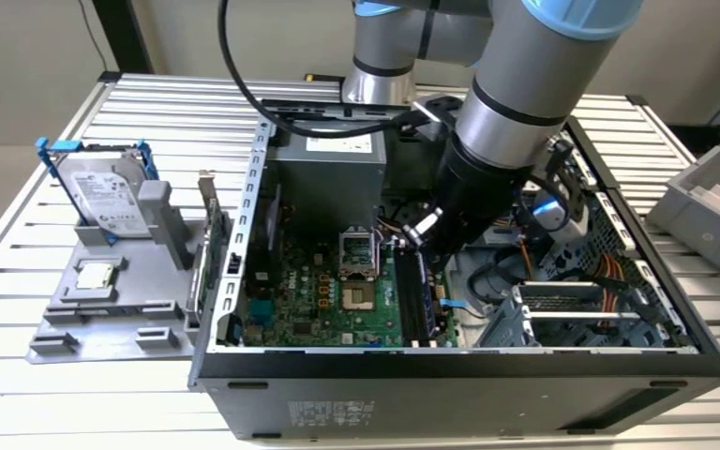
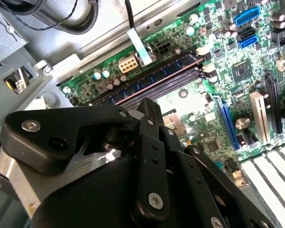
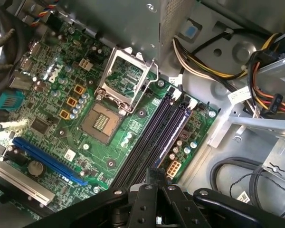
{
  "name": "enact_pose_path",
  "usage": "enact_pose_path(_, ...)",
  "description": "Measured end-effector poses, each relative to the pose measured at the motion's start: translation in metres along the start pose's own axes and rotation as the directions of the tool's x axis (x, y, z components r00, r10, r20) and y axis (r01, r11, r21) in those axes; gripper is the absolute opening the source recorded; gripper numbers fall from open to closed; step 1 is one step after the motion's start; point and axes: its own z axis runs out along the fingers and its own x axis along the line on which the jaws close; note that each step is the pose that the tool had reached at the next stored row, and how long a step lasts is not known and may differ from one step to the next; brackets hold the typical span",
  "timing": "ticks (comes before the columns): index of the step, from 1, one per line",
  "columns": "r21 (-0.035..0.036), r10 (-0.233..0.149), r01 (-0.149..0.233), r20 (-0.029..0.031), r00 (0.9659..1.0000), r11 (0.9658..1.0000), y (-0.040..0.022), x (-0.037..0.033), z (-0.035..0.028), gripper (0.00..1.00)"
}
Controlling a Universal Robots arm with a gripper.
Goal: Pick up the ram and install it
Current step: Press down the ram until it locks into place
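The ram (image 1: 412,295) looks like a long dark stick standing on edge among the memory slots (image 3: 156,128) of the motherboard (image 1: 322,291), inside the open computer case (image 1: 460,366). My gripper (image 1: 420,234) reaches down into the case and sits over the far end of that stick. In both wrist views the fingertips (image 3: 155,172) are pressed together just above the end of the slot rows (image 2: 147,80), and nothing shows between them. I cannot tell whether they touch the ram.
The open CPU socket (image 3: 126,80) lies beside the slots. Cable bundles (image 3: 256,52) and the drive cage (image 1: 573,309) crowd the exterior view's right side of the case. A grey holder (image 1: 110,309) left of the case carries a hard drive (image 1: 104,192) and a small silver chip (image 1: 95,274). A grey bin (image 1: 716,202) stands at far right.
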Motion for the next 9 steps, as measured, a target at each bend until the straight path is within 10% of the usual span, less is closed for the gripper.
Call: enact_pose_path(9, -0.0114, -0.065, 0.065, 0.0113, 0.9978, 0.9978, 0.0001, 0.0000, 0.0001, 0.00)
